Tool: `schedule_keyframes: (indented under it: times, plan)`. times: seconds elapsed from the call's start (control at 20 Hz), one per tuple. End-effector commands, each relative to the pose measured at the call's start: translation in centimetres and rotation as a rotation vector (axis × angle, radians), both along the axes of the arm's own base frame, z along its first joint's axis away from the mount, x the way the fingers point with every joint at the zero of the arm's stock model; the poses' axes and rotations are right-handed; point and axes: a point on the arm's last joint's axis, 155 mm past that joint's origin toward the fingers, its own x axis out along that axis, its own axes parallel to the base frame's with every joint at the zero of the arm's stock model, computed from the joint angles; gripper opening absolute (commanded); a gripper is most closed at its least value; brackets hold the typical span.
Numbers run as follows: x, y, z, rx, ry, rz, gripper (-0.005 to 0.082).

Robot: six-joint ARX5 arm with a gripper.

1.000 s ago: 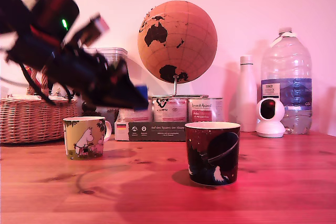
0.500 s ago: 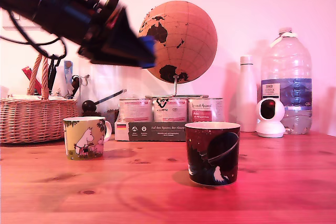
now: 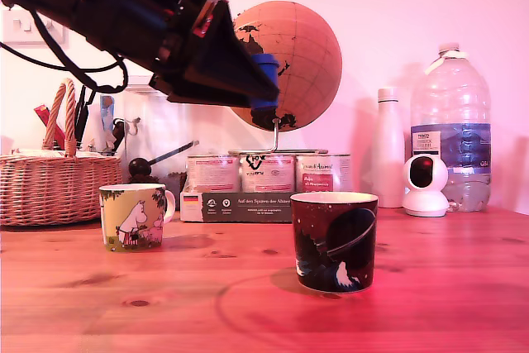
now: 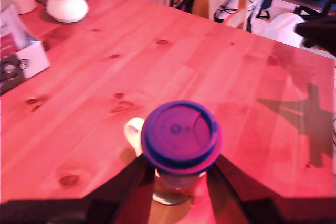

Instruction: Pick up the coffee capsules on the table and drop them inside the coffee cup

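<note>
The end effector is clenched on the dark blue capsule, held high above the table, with the dark mug lower toward the exterior view's right.

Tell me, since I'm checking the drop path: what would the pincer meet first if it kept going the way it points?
Probably the dark mug: the pincer, shut on the blue capsule, slants down toward it. Depth is unclear; it may hit the table instead.
</note>
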Motion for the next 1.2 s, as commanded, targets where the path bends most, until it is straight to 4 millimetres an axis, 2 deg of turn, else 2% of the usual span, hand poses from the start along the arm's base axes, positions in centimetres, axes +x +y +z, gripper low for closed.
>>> schedule_keyframes:
  times: [0.0,0.35,0.55,0.75,1.15]
  plan:
    - [0.2,-0.2,-0.3,0.011,-0.007,0.003,0.0196]
    - [0.4,-2.0,1.6,0.045,-0.012,0.001,0.0196]
    - [0.8,-3.5,1.5,0.085,0.018,-0.018,0.0195]
    - [1.2,-5.1,0.1,0.157,0.059,-0.054,0.0196]
    - [2.3,-6.8,-4.3,0.340,0.155,-0.073,0.0196]
